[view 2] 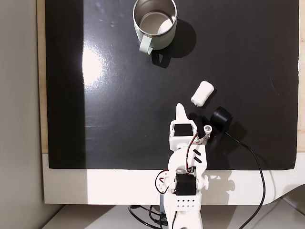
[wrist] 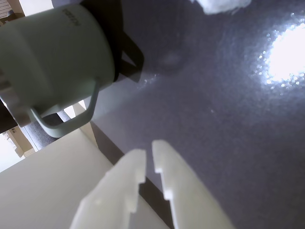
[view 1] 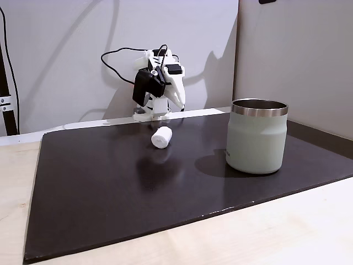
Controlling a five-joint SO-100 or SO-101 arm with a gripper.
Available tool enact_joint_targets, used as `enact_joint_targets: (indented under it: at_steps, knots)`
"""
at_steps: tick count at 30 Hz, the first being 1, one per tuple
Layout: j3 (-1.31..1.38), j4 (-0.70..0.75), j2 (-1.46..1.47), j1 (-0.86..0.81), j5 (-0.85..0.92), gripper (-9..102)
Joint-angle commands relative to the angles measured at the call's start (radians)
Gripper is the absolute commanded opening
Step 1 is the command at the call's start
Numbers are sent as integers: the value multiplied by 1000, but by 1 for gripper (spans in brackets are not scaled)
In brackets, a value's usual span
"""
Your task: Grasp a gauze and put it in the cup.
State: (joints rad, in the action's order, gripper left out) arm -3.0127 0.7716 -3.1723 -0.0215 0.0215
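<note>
The gauze [view 1: 161, 137] is a small white roll lying on its side on the dark mat, also seen from above [view 2: 202, 93] and at the top edge of the wrist view [wrist: 224, 5]. The cup [view 1: 256, 138] is pale grey-green with a steel rim and stands upright across the mat [view 2: 159, 42]; the wrist view shows its wall [wrist: 52, 62] and a handle. My white gripper [view 2: 180, 109] hangs folded near the arm's base, tip down, just short of the gauze and to its left in the top-down fixed view. Its fingers [wrist: 131, 167] nearly meet with nothing between them [view 1: 179, 102].
A dark mat [view 1: 110, 187] covers most of a light wooden table [view 1: 287, 226]. A black round part [view 2: 220, 117] on a cable is mounted on my gripper, just below the gauze in the top-down fixed view. A bright glare patch [view 2: 93, 67] lies left of the mat's centre.
</note>
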Motion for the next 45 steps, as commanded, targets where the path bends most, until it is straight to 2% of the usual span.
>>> enact_joint_targets:
  at_steps: [1,21,26,33,40,45]
  knots:
    - [15,-9,-5,41,-38,0]
    - [20,2,-5,35,-20,0]
    - [109,133,-6,-11,97,0]
    - [425,403,17,-38,328,1]
    - [798,551,282,-80,531,9]
    - [943,612,476,-155,676,18]
